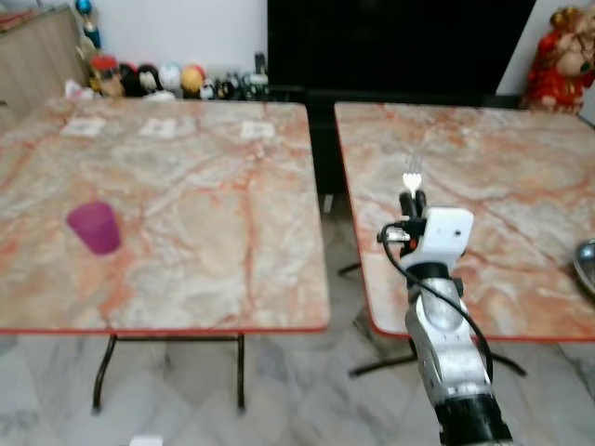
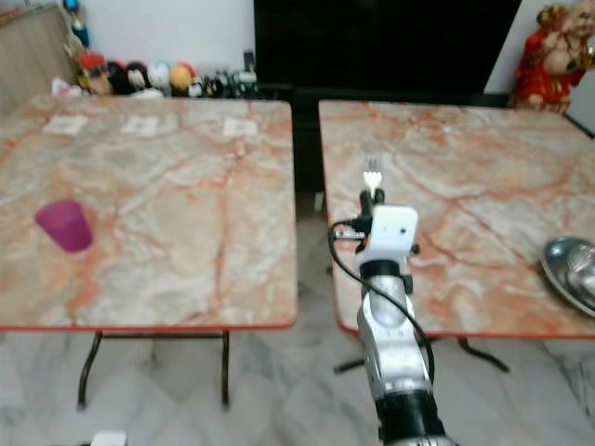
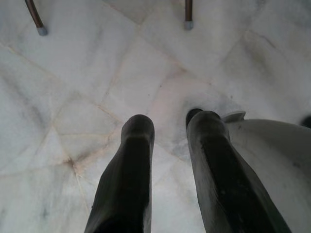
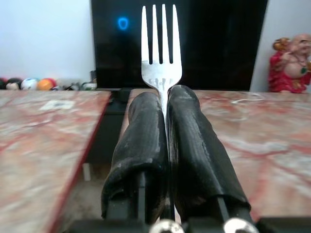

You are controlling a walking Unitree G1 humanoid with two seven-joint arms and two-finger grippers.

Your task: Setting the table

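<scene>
1. Gripping a fork (image 4: 161,46) nearly level, tines forward, the right claw (image 1: 414,200) is clenched above the right surface's (image 1: 502,177) near left edge.
2. Left claw (image 3: 167,145) hangs released over the floor (image 3: 73,73).
3. Purple cup (image 1: 94,228) stands by the left surface's (image 1: 186,204) left edge.

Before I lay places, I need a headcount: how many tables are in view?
2: the left table holds a purple cup; the right table lies under the fork-holding right gripper.

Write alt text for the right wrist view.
The right tool is shut on a silver fork, tines pointing forward. Beyond it are two marble-patterned tables, a dark screen and a red figurine.
</scene>
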